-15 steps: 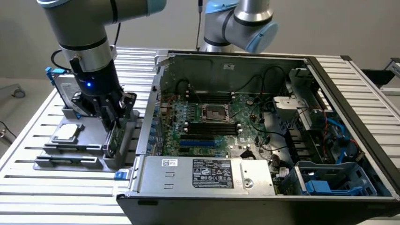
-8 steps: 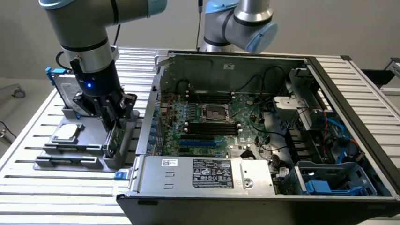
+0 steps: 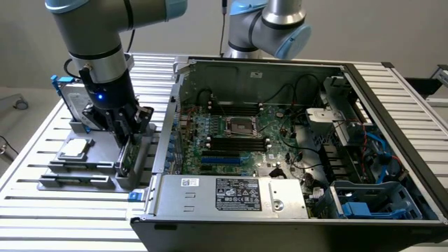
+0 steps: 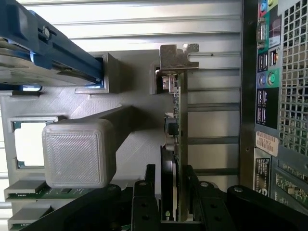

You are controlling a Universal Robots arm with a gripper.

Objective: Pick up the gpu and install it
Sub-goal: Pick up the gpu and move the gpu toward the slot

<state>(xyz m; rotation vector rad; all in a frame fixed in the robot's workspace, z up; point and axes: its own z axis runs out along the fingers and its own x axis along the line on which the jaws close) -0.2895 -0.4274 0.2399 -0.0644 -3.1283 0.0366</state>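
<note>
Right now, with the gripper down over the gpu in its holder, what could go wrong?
1. The open gripper straddles the gpu, seemingly off-centre; closing may tilt the card in the grey holder.
2. The holder sits close beside the case wall; the lift-out could clip it.
3. Loose cables lie near the blue slots and could snag.

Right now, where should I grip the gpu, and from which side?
Probably grip the gpu across its two flat faces at the exposed long edge, from straight above: it stands on edge in the gray holder, with the open gripper straddling it.
</note>
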